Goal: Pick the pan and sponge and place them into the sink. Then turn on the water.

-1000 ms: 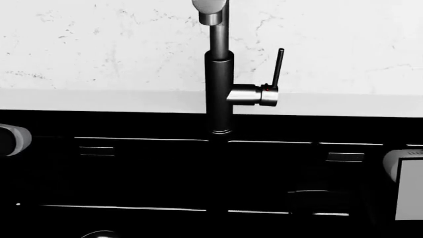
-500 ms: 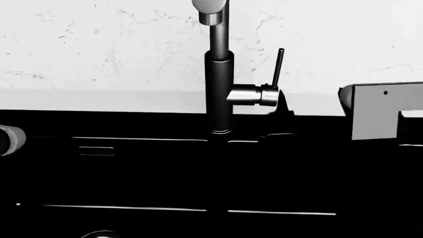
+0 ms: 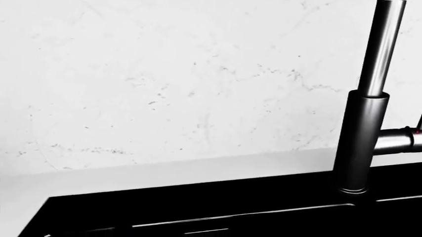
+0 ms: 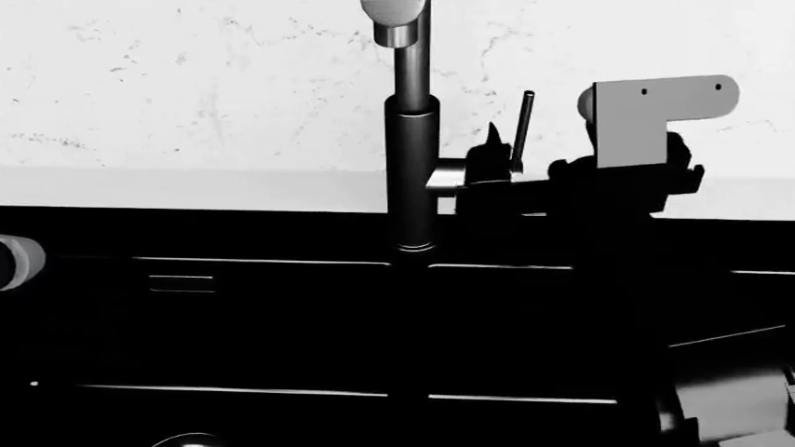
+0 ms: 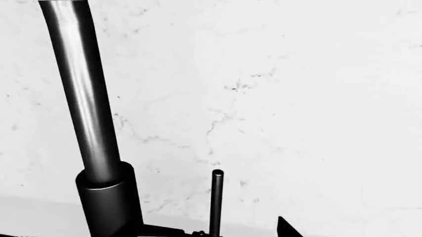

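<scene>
Tap (image 4: 411, 168) lever (image 4: 523, 126) upright, no water running. Right gripper (image 4: 494, 163) beside lever, opening unclear. Pan, sponge not visible; sink (image 4: 249, 317) too dark. Turning-on left, I judge.

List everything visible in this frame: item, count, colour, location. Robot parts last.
tap: one, dark grey, upright at the sink's back edge, centre.
lever: one, thin, dark, upright beside the tap.
sink: one, black, below the tap; contents too dark to tell.
wall: white marbled, behind.
pan, sponge: not visible.
right gripper: dark, at the lever's base; jaw state unclear.
left arm: grey, at the sink's left edge; gripper out of view.
</scene>
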Controlling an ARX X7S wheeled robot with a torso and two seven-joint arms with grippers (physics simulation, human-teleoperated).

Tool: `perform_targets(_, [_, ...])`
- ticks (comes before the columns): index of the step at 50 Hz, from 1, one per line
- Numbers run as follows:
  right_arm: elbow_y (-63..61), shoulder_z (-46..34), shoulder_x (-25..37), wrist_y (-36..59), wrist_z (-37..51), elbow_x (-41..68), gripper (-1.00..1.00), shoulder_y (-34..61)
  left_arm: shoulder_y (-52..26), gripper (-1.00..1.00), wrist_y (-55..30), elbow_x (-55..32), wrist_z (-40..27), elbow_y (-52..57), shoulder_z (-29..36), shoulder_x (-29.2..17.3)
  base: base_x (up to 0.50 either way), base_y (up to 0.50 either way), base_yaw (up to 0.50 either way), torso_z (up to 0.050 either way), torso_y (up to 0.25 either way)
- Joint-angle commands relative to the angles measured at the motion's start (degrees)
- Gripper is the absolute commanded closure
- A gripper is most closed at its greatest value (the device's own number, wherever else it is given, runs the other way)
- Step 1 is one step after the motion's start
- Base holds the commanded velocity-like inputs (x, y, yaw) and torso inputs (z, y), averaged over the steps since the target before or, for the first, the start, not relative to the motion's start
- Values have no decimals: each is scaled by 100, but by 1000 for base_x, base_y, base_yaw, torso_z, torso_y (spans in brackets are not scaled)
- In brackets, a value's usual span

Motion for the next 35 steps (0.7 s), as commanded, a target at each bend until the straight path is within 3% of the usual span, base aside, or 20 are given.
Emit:
perform_targets(1, [1702,-258,-532,-508,-590,-453,-100,725,-4,-100,-17,-86,-30,15,-87,-65,0,0,0,0,0])
perform_targets(6, [2578,-300,-799,-880,-845,-618,-100,1080,-171,-100,-168,-254,-111,79,-120,-79,0,0,0,0,0])
perform_targets(14, [5113,-380,-1532,-1981,-1626,-955,-100,1967,-195,-100,-290,-500,-194,136,-284,-189,0,0,0,0,0])
perform_targets(23, [5212,198,-1682,-1764,-1665,-1489,-100,2008,-367,-100,-474,-724,-372,116,-328,-164,0,0,0,0,0])
perform_targets(35, [5213,1204,-1780,-1621,-1778,-2475,-100,2027,-1406,-100,-1182,-1649,-979,77,-539,-163,0,0,0,0,0])
